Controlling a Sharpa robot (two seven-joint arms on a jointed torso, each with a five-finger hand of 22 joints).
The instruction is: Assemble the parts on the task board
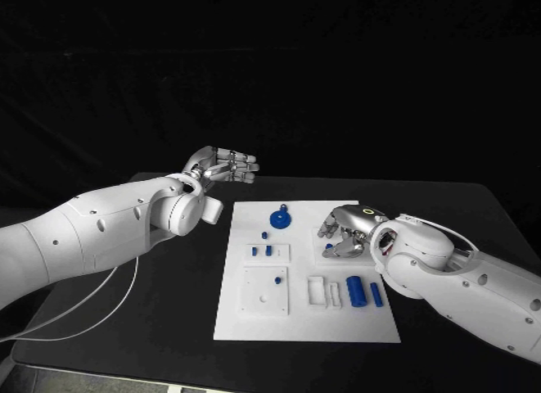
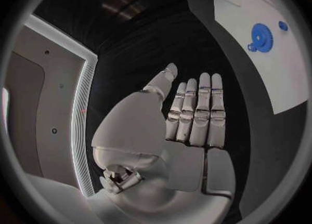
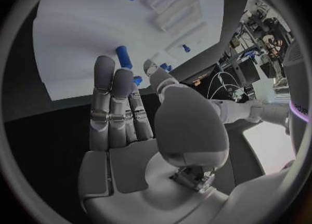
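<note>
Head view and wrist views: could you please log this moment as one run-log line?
left hand: open, raised off task board | right hand: open, over board | blue gear: on board

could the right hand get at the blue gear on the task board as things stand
Probably yes. The right hand hovers open over the task board, beside the blue gear, and nothing stands between them.

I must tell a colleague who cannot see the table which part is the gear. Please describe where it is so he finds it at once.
Start from the white task board in the middle of the black table. Look at the board's far edge, between the two arms: the blue gear lies there. It is a round disc, wider than any other blue part; the two blue pieces near the right robot hand are long cylinders.
</note>
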